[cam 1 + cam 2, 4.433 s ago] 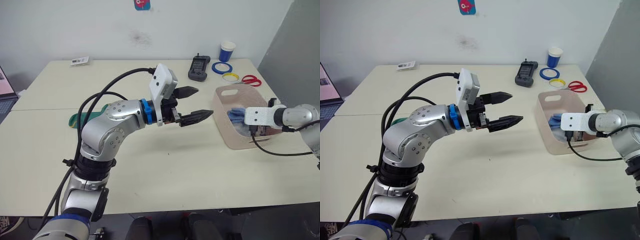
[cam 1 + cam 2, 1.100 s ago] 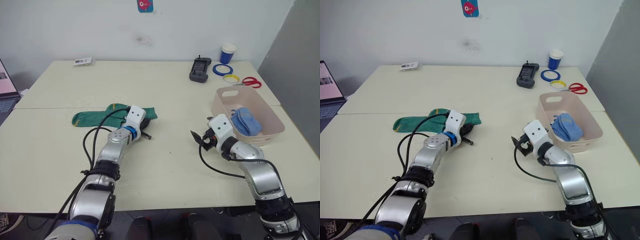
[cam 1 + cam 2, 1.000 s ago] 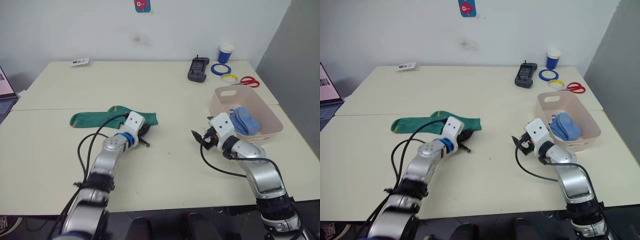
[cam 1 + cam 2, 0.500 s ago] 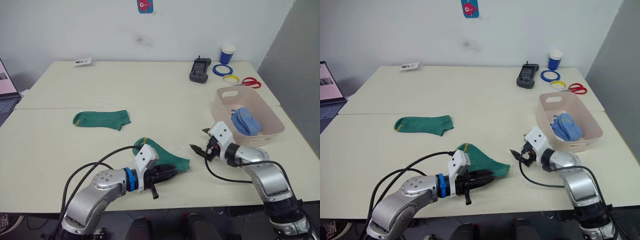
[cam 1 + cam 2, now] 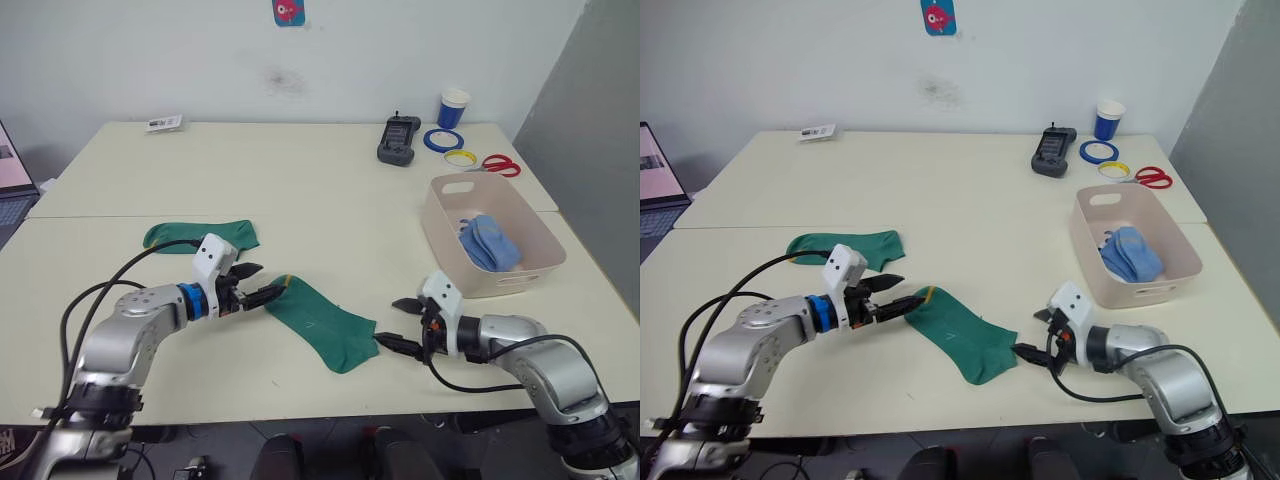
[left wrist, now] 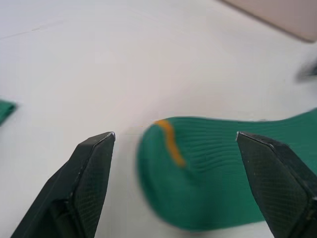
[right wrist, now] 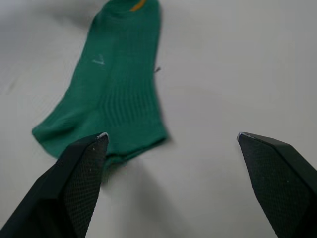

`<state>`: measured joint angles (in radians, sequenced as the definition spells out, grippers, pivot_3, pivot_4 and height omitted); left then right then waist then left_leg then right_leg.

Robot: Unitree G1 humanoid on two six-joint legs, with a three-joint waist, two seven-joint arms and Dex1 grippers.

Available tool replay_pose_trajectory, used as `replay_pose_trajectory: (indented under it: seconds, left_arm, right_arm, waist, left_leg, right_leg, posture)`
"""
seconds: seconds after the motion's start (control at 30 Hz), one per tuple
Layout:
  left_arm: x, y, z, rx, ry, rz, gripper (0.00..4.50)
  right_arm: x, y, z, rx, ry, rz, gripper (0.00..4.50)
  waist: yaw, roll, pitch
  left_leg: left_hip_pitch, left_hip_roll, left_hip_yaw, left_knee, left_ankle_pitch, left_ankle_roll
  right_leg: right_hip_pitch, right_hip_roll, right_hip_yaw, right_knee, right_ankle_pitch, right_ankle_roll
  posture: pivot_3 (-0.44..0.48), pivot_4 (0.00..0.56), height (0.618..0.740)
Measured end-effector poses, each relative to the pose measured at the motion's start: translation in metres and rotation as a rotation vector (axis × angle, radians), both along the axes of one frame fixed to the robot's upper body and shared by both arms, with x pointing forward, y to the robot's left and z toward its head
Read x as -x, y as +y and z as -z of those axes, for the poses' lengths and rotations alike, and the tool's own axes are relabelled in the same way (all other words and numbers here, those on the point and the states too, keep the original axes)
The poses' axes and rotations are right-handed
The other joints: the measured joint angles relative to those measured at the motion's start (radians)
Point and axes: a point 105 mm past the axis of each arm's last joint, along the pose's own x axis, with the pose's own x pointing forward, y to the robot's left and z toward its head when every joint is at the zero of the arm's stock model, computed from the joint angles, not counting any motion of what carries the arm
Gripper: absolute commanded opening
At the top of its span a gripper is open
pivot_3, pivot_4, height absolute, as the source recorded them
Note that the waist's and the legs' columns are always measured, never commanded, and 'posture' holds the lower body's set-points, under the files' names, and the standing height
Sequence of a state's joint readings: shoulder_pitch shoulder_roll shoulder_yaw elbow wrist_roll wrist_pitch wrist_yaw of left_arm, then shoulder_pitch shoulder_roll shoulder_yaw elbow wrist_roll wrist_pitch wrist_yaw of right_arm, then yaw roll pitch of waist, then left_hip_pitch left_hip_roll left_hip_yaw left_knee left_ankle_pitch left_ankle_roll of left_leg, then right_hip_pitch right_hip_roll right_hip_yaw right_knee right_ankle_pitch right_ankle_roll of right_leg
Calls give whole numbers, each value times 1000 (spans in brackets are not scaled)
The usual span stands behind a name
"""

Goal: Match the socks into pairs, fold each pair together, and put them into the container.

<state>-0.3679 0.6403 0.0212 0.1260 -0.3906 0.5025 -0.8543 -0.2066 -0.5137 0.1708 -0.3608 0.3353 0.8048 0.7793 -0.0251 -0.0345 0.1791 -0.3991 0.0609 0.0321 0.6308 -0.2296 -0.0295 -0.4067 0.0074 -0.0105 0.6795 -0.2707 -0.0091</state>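
One green sock with yellow trim lies flat near the table's front. My left gripper is open at its yellow-trimmed toe, and nothing is between the fingers. At the sock's cuff end my right gripper also stands open, low over the table. A second green sock lies flat farther back on the left. The container, a pale pink tub, stands at the right with folded light blue socks inside.
Along the back right are a blue cup, two tape rolls, red scissors and a black handheld device. A small card lies at the back left, and a laptop shows at the left edge.
My left gripper has opened and let go of the green sock, which now lies stretched flat. The left arm has drawn back to the left, and the right gripper has come down near the cuff.
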Motion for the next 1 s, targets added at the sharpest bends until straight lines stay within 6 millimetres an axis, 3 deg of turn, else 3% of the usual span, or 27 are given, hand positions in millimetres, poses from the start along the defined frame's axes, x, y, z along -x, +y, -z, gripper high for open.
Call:
replay_pose_trajectory:
  seconds: [0.1,0.17,0.33,0.57,0.6,0.87,1.0]
  left_arm:
    - [-11,1,15,-45,9,-18,4086]
    - [-13,1,16,-76,-6,1,3701]
    - [-10,1,17,-69,0,13,2262]
    - [11,-1,23,-32,38,36,30]
    - [15,-1,23,-24,43,38,0]
    - [52,0,28,17,101,-30,0]
    - [77,-14,31,47,140,-66,0]
  right_arm:
    - [-3,6,3,-16,22,15,4500]
    - [-5,9,2,-28,31,25,4500]
    - [-5,14,5,-19,31,19,2893]
    - [2,25,11,5,33,-72,384]
    - [1,25,11,4,35,-73,49]
    - [-8,10,1,37,46,-150,17]
    - [-22,1,-16,60,47,-221,17]
  waist:
    - [-3,-1,-1]
    - [-3,-2,-2]
    - [-3,-2,-2]
    - [-5,-2,-2]
    - [-5,-2,-2]
    - [-8,-2,-2]
    - [-5,-2,-2]
  left_leg:
    - [0,1,0,0,0,0]
    - [1,1,0,0,0,0]
    - [1,1,0,0,0,0]
    - [1,2,0,0,0,0]
    - [1,2,0,0,0,0]
    - [1,2,-1,0,0,0]
    - [1,2,-2,0,0,0]
  right_leg:
    - [0,0,1,1,0,0]
    - [0,0,0,1,0,0]
    - [0,0,0,1,0,0]
    - [0,0,1,1,0,0]
    - [0,-1,1,1,0,0]
    - [0,-3,2,1,0,0]
    - [0,-4,1,1,0,0]
  posture:
    - [0,150,740]
    - [0,150,740]
    - [0,150,740]
    - [0,150,740]
    - [0,150,740]
    - [0,150,740]
    - [0,150,740]
